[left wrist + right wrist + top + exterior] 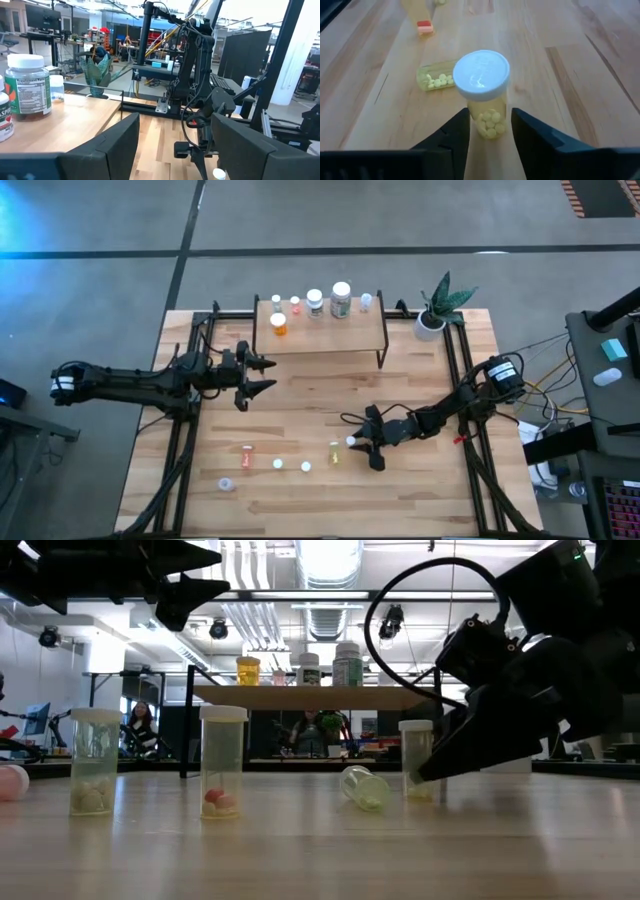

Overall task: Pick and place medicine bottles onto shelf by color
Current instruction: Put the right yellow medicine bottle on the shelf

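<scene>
A clear bottle of yellow pills with a white cap (pixel 486 95) stands upright on its base on the table (pixel 420 490). It also shows in the high view (pixel 351 441) and the low view (pixel 415 758). My right gripper (pixel 490 125) is low over the table and open, one finger close on each side of the bottle's body. My left gripper (pixel 268 375) is open and empty, in the air by the left end of the shelf (pixel 320 338). Several bottles stand on the shelf, among them an orange one (pixel 279 323) and a larger white-capped one (pixel 341 299). My right gripper comes in low and slanting down from the table's right side, its fingers (pixel 457 132) across the lower body of the upright bottle (pixel 487 122). A thin gap shows beside one finger. I cannot tell whether the other finger touches the bottle.
A yellow bottle (pixel 334 452) lies on its side just left of my right gripper. Further left are a pink-filled bottle (pixel 247 453), two upright bottles (pixel 278 464) (pixel 306 466) and a lying one (pixel 226 484). A potted plant (pixel 432 315) stands at the shelf's right.
</scene>
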`<state>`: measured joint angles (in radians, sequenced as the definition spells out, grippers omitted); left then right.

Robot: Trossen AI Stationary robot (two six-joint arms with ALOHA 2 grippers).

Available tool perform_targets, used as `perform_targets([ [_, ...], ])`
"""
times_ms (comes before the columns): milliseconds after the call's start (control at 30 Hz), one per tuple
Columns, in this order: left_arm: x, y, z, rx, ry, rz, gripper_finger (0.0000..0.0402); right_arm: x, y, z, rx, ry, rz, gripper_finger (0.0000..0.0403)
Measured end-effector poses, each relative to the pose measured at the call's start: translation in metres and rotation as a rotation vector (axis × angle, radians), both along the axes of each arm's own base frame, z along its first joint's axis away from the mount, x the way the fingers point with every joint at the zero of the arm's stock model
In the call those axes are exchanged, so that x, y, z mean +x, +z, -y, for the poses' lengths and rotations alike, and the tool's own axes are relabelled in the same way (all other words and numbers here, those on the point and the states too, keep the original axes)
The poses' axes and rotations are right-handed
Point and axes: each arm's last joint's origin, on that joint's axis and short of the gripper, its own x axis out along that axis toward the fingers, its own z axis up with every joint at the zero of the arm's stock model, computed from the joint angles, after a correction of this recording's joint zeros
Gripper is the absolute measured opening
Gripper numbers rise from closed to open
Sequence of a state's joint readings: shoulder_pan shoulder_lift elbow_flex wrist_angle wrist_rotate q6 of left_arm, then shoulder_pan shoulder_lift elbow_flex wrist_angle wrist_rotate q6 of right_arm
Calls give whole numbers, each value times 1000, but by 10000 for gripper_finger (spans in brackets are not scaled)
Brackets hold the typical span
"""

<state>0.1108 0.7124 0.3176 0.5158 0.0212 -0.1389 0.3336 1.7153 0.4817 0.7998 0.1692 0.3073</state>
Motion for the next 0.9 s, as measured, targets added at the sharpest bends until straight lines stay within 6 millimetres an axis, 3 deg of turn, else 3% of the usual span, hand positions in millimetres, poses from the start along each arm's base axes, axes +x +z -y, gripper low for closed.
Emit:
perform_targets([
  [900,1,-2,0,-14,-3,-8,231,11,11,-2,-11,-7,53,103],
])
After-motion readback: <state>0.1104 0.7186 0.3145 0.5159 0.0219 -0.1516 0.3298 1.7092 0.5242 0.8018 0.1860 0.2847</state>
